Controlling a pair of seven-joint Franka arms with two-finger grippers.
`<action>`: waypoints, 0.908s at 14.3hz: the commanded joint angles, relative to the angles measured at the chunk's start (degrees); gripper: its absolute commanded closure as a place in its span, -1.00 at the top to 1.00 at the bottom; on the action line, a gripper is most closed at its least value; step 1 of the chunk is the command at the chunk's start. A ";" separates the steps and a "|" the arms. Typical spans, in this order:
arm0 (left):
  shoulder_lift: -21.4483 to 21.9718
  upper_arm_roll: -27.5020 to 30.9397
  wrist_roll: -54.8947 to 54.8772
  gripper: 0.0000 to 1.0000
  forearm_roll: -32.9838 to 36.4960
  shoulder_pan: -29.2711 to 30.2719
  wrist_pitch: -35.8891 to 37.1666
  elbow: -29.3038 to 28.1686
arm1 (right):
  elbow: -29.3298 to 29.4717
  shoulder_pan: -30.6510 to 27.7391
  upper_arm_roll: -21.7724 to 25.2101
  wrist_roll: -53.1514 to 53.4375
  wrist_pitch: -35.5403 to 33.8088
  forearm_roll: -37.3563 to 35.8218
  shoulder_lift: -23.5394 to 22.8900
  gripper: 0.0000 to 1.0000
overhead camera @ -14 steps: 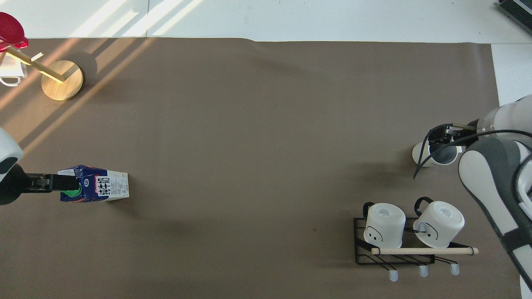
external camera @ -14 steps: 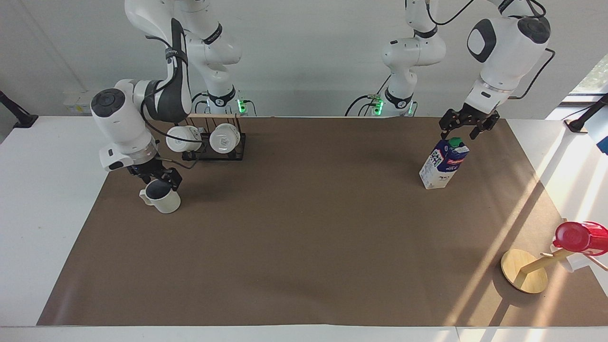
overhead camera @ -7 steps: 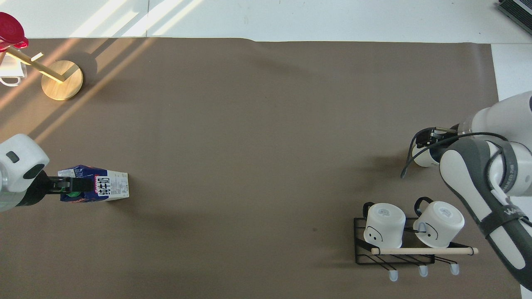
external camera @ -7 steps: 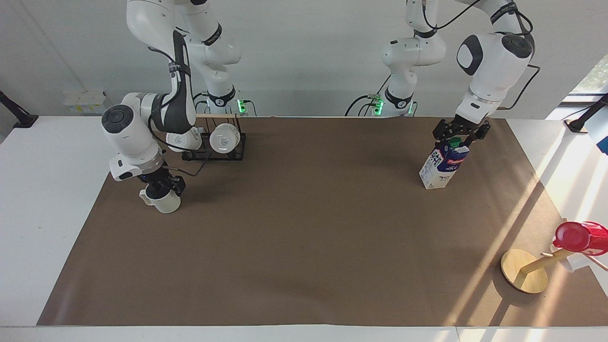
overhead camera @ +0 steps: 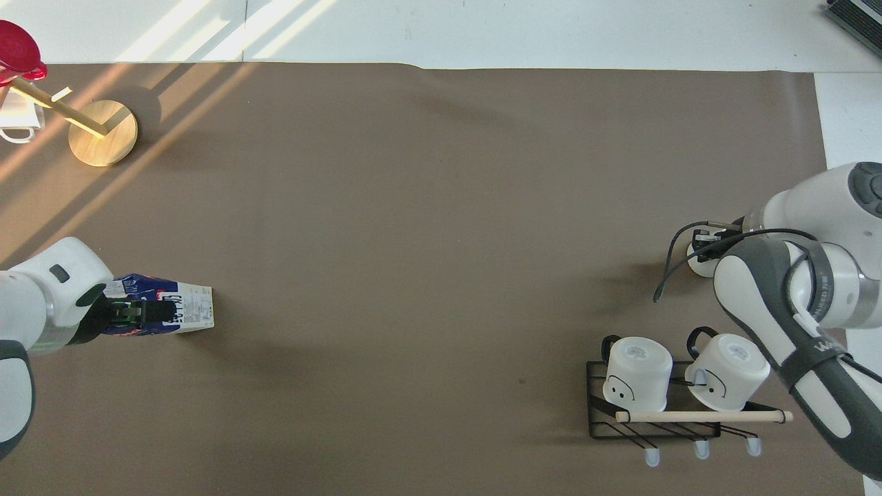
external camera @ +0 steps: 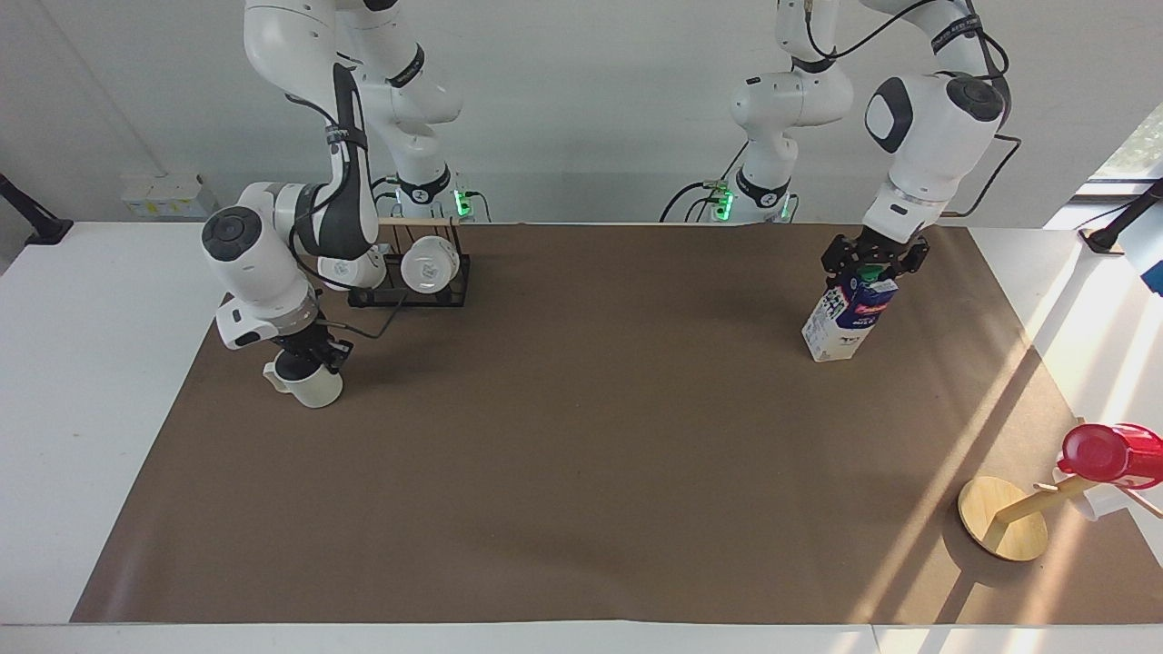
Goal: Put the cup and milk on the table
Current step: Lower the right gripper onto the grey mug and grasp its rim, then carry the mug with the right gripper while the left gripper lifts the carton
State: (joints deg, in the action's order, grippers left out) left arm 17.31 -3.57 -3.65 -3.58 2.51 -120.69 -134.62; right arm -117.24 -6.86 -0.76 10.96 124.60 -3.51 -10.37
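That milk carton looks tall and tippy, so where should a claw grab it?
Probably at the top, coming straight down. The milk carton stands upright on the brown mat, taller than wide, with its narrow ridged top and green cap uppermost. The left claw sits there now, open.

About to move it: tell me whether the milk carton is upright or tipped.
Upright: the milk carton stands on its base on the table, green cap on top, left gripper at the cap.

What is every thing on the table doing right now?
cup: upright on the mat, right end effector shut on its rim.
milk carton: upright, left end effector open around its cap.
two white mugs: tipped on the rack.
red cup: on the wooden stand.
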 commanded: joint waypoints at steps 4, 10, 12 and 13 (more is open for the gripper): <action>0.45 0.50 -0.75 1.00 -0.11 -0.58 -1.48 -0.73 | 3.86 0.44 -0.91 -2.08 -3.13 0.52 1.83 -1.00; -0.60 0.50 -3.65 0.36 -0.11 0.04 -2.36 0.41 | 13.33 7.72 -1.79 0.80 -11.82 0.69 2.46 -1.00; -0.70 0.50 -3.65 0.13 -0.11 0.21 -2.44 0.50 | 14.76 12.11 -1.70 7.54 -12.37 0.61 2.37 -1.00; -0.70 0.50 -3.56 0.06 -0.11 0.21 -2.62 0.59 | 14.85 13.96 -1.70 11.06 -12.02 0.61 2.37 -1.00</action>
State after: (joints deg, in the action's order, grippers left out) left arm 17.12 -3.23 -6.25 -3.58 2.57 -122.27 -134.50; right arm -103.77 4.09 -2.51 16.54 113.36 -3.35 -7.52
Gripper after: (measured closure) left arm 0.374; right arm 0.956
